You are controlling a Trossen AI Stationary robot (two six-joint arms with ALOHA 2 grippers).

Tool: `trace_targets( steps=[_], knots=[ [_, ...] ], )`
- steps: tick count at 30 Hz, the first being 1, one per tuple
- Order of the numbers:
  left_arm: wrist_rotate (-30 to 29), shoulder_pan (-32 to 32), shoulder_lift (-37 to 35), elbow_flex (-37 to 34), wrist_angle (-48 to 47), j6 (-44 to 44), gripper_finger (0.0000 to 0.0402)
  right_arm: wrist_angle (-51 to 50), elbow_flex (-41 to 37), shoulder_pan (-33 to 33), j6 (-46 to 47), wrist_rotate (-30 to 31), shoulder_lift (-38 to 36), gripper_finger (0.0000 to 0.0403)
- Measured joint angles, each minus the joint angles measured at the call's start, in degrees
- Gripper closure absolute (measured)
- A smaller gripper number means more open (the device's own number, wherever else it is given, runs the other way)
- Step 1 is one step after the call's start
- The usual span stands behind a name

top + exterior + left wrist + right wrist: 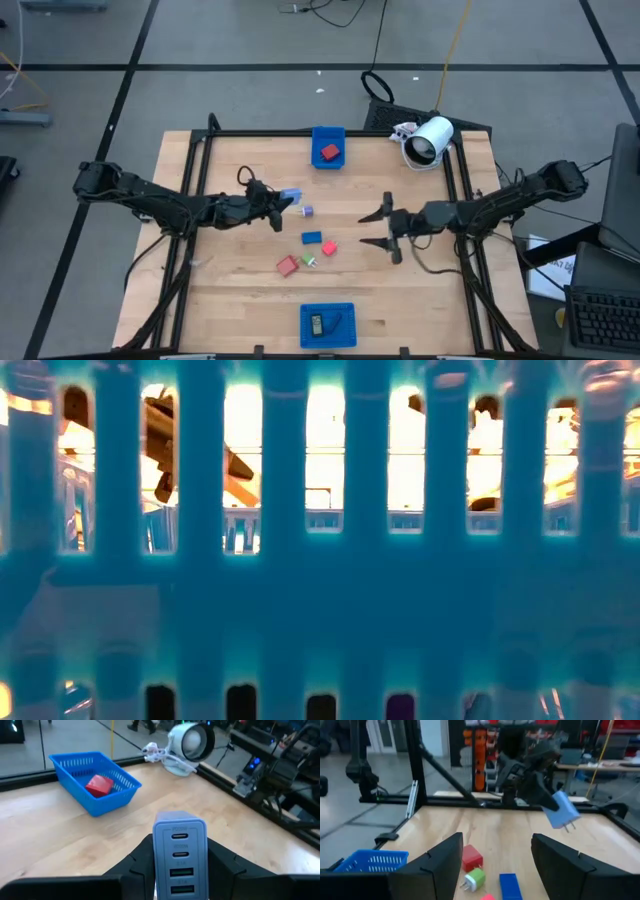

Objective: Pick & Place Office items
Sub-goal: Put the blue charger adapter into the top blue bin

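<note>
Already lifted: left gripper clamps a pale blue charger clear of the table, long axis out past the fingertips, prongs forward. Far blue basket, holding a red block, lies ahead of it. Right gripper waits near centre, jaws wide, holding nothing.

A tray with one block in it sits at the far edge of the table, another tray sits at the near edge, and small pieces lie between them, in the middle
</note>
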Motion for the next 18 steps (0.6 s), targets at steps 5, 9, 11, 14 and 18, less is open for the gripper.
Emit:
trace_targets(
  steps=[5,9,11,14,18],
  knots=[
    [-0.4,0.0,1.3,-1.0,3.2,-0.8,0.0282,13.8,-8.2,-1.1,1.6,0.2,-3.4,0.0187],
    [-0.4,1.1,2.6,-0.1,4.8,0.1,0.0282,20.6,-11.9,-2.1,3.7,0.3,-3.7,0.0188],
    [-0.6,2.8,3.4,1.6,2.9,0.8,0.0282,20.8,-12.1,-2.7,4.5,0.4,-3.7,0.0188],
    [-0.5,6.5,5.2,5.6,-2.4,2.5,0.0282,20.3,-12.1,-3.4,5.4,0.5,-3.6,0.0188],
    [-0.2,12.4,10.0,12.1,-9.0,5.0,0.0282,20.1,-12.1,-3.9,5.5,0.5,-3.5,0.0188]
  ],
)
